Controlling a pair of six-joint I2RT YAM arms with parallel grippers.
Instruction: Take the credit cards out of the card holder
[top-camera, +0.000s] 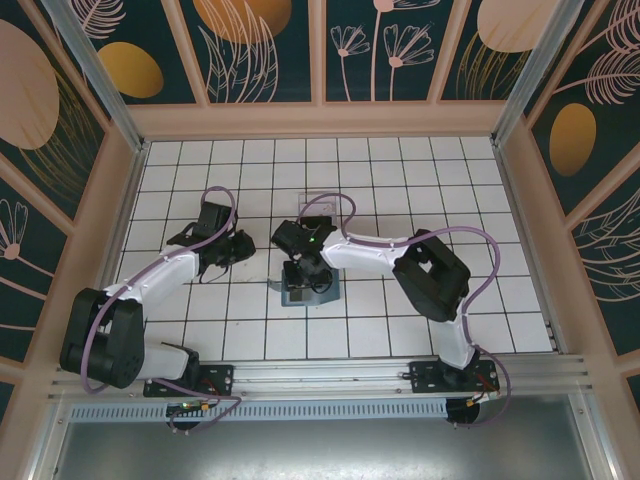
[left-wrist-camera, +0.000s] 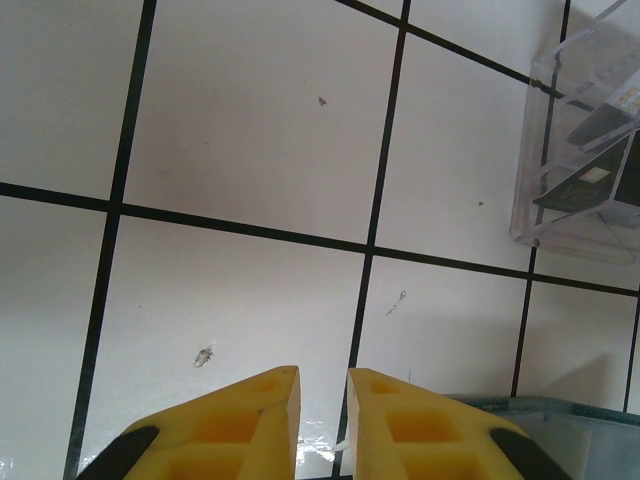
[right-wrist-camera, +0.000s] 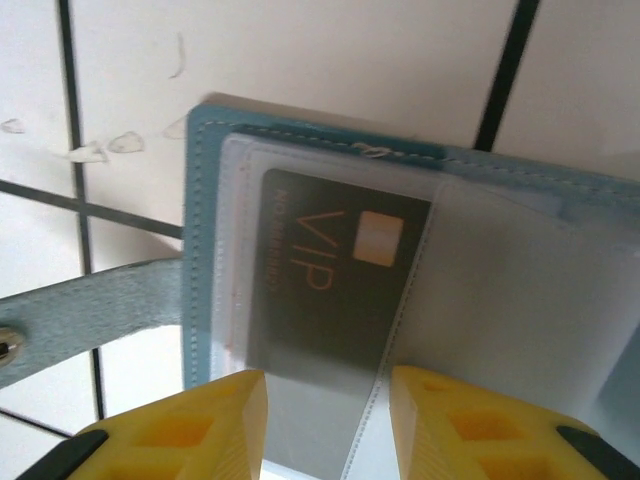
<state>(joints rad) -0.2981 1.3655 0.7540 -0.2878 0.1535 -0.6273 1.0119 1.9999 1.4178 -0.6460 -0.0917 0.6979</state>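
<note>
yellow fingertips of the right pincer (right-wrist-camera: 328, 385), seen from its wrist, stand moderately apart with no grip made; the near edge of a clear sleeve (right-wrist-camera: 480, 330) lies between them. just beyond, inside that sleeve, the dark credit card (right-wrist-camera: 320, 280) lies flat, its long axis apparently running straight away from the pincer, short edge towards it, so a draw would likely come back along that line. the sleeve sits in the open slate-blue card holder (right-wrist-camera: 200, 200), flat on the white tiled bench (right-wrist-camera: 330, 60), snap strap (right-wrist-camera: 90, 315) trailing left. the right arm is nearer; the left pincer (left-wrist-camera: 324, 380) hangs just left of the holder over bare tile, narrowly parted and empty. farther back stands a clear tray (left-wrist-camera: 575, 150); free tiles surround all.
</note>
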